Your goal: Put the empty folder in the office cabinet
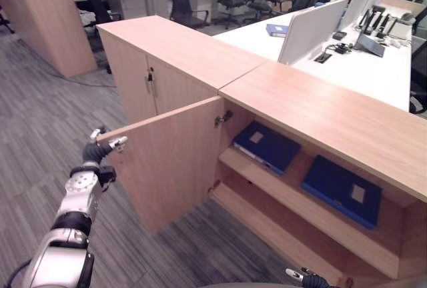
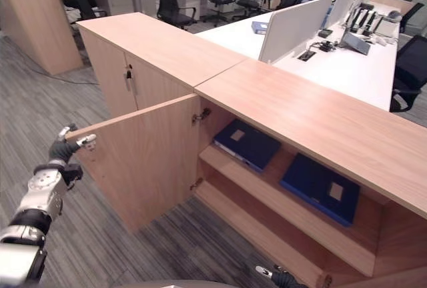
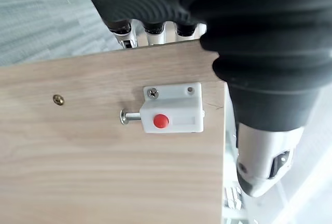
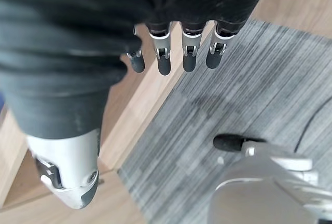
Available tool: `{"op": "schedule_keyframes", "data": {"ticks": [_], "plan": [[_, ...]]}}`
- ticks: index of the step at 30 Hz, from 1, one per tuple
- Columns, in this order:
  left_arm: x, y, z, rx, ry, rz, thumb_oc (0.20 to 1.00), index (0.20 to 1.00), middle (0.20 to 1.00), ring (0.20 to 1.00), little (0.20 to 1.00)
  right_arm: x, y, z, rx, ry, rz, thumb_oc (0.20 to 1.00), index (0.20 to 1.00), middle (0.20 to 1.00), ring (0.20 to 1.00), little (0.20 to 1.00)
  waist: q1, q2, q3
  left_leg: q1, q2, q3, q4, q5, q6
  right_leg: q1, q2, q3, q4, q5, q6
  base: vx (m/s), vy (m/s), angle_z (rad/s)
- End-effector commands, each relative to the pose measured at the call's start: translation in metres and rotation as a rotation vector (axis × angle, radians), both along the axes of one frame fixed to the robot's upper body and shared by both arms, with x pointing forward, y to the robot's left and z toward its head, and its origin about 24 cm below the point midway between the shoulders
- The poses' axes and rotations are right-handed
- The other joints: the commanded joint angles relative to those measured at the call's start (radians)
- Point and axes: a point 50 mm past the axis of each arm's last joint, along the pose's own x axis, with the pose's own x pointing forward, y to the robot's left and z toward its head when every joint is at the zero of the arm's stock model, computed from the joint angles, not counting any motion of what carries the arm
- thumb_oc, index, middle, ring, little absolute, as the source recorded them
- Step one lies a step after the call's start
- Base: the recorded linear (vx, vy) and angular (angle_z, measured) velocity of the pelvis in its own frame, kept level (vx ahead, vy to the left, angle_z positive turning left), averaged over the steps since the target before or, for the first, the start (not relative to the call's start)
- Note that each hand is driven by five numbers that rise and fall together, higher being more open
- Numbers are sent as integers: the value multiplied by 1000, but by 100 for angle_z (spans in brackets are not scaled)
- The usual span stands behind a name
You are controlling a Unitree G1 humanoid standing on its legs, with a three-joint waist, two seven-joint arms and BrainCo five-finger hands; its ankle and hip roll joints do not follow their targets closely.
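Observation:
The wooden office cabinet (image 1: pixel 320 111) stands with its left door (image 1: pixel 167 165) swung half out. Two dark blue folders lie flat on its upper shelf, one at the left (image 1: pixel 265 145) and one at the right (image 1: pixel 341 189). My left hand (image 1: pixel 100 149) is at the door's free top corner. Its fingers (image 3: pixel 150 29) reach over the edge onto the outer face, and the thumb (image 3: pixel 264 156) stays straight beside the edge. A white latch with a red button (image 3: pixel 171 115) sits on the inner face. My right hand (image 4: pixel 164 53) hangs low by the cabinet's base (image 1: pixel 308 279), fingers straight, holding nothing.
A second cabinet (image 1: pixel 167 48) with shut doors and a key (image 1: pixel 150 75) adjoins on the left. Behind are white desks (image 1: pixel 360 68) with a partition (image 1: pixel 310 29), a blue folder (image 1: pixel 276 29) and black office chairs (image 1: pixel 183 5). Grey carpet (image 1: pixel 40 128) lies around the door.

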Motion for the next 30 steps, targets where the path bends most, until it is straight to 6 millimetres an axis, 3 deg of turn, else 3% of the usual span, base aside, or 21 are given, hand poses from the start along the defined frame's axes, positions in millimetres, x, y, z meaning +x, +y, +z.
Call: {"op": "schedule_keyframes", "data": {"ticks": [1, 4, 7, 13, 18, 23, 28, 29, 30], "plan": [[8, -70, -30, -45, 115, -302, 1000, 1000, 1000, 1000, 1000, 26, -2, 8, -7, -88, 23, 1000, 1000, 1000, 1000, 1000, -53, -1, 29, -1, 63, 3, 12, -76, -79, 48, -98, -16, 24, -73, 141, -1, 22, 12], [-15, -84, -44, -96, 145, -378, 1000, 1000, 1000, 1000, 1000, 27, -5, 8, -14, -85, 6, 1000, 1000, 1000, 1000, 1000, -35, 16, 37, -5, 58, -5, 12, -72, -73, 50, -101, -22, 29, -75, 139, -2, 4, 4], [-35, -92, -44, -75, 152, -492, 1000, 1000, 1000, 1000, 1000, 28, -6, 8, -19, -82, 12, 1000, 1000, 1000, 1000, 1000, -24, 31, 39, -4, 52, -7, 12, -73, -68, 50, -107, -29, 33, -76, 139, -1, 7, -2], [-54, -101, -37, -58, 145, -623, 1000, 1000, 1000, 1000, 1000, 26, -4, 7, -9, -80, -4, 1000, 1000, 1000, 1000, 1000, -12, 57, 37, -16, 37, -12, 12, -59, -59, 42, -120, -41, 48, -75, 140, -23, 11, 0], [-55, -111, -25, -52, 114, -731, 1000, 1000, 1000, 1000, 1000, 25, -1, 6, 10, -84, -35, 1000, 1000, 1000, 1000, 1000, -19, 83, 32, -16, 25, -5, 12, -61, -55, 46, -137, -49, 48, -74, 144, -12, 21, -1], [-52, -135, -15, -117, 60, -811, 1000, 1000, 1000, 1000, 1000, 25, 0, 5, 14, -81, -51, 1000, 1000, 1000, 1000, 1000, -38, 104, 36, -15, 13, 20, 12, -66, -46, 28, -151, -34, 60, -68, 150, -27, 40, -1], [-40, -156, -8, -118, 1, -831, 1000, 1000, 1000, 1000, 1000, 36, 3, 7, 16, -106, -53, 1000, 1000, 1000, 1000, 1000, -68, 119, 63, -23, 19, 63, 12, -74, -35, -54, -148, 5, 155, -82, 153, -71, 20, -28], [-38, -159, -6, -118, -13, -828, 1000, 1000, 1000, 1000, 1000, 38, 3, 8, 14, -109, -51, 1000, 1000, 1000, 1000, 1000, -73, 120, 69, -23, 20, 75, 12, -75, -33, -73, -147, 3, 179, -82, 155, -119, -22, -71], [-30, -166, -1, -111, -44, -826, 1000, 1000, 1000, 1000, 1000, 45, 4, 10, 4, -122, -40, 1000, 1000, 1000, 1000, 1000, -80, 126, 90, -20, 27, 113, 12, -77, -33, -114, -174, -68, 227, -60, 168, -131, -31, -80]]}}
